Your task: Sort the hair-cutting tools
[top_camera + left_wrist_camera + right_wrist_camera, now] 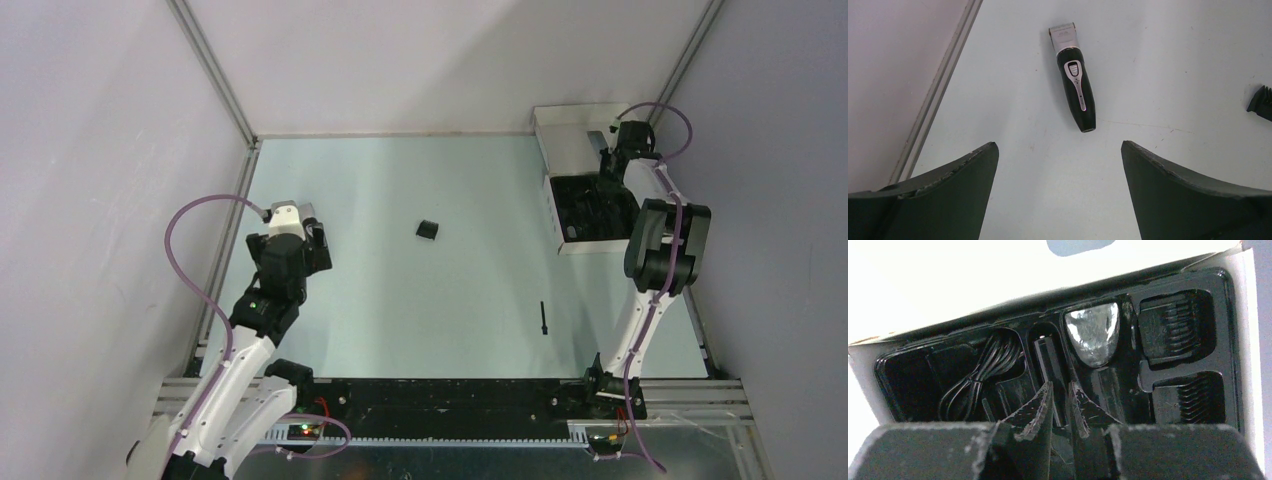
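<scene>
Left arm: the left gripper (1059, 144) hangs over the left side of the tabletop (400, 320), jaws wide apart, holding nothing.
Item 1: the hair clipper (1075, 85) lies flat on the tabletop just ahead of the left gripper, blade end pointing away from it. Not touched.
Item 2: the loose comb attachment (427, 229) lies near mid-tabletop, right of the clipper and well apart from both arms.
Item 3: the stick brush (543, 318) lies alone at the near right.
Container: the white box (575, 140) stands open at the far right, with the black tray (1143, 375) inside.
Tray contents: the coiled cable (988, 365) sits in a left compartment. Two stowed combs (1175, 322) fill the right compartments. A shiny silver recess (1093, 332) shows in the centre.
Right arm: the right gripper (1060, 392) is low in the tray, jaws drawn almost together with a narrow gap. A slim black item in the tray is seen between them.
Done: cable and two combs are in place.
Outstanding: clipper, loose comb and brush lie outside the tray. Judged roughly half complete.
</scene>
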Robot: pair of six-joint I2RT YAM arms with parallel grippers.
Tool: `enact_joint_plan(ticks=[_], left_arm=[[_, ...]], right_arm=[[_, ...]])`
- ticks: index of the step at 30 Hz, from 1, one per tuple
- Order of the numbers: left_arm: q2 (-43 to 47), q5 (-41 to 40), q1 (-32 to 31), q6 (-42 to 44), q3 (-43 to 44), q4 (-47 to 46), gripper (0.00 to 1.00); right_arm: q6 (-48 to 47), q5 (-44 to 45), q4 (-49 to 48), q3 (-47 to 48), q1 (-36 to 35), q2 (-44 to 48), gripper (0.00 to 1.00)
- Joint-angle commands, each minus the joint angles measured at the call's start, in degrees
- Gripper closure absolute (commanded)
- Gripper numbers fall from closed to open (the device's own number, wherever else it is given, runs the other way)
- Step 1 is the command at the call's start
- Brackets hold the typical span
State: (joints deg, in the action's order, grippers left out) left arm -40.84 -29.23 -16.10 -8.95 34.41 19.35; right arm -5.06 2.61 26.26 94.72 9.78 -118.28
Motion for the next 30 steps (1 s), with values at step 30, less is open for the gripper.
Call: enact_joint_plan(ticks=[30], left_arm=[[0.5,0.5,0.5,1.0,-0.4,-2.0,0.00]], right_arm=[[3.0,-2.9,3.4,1.5,1.3,-2.1,0.92]])
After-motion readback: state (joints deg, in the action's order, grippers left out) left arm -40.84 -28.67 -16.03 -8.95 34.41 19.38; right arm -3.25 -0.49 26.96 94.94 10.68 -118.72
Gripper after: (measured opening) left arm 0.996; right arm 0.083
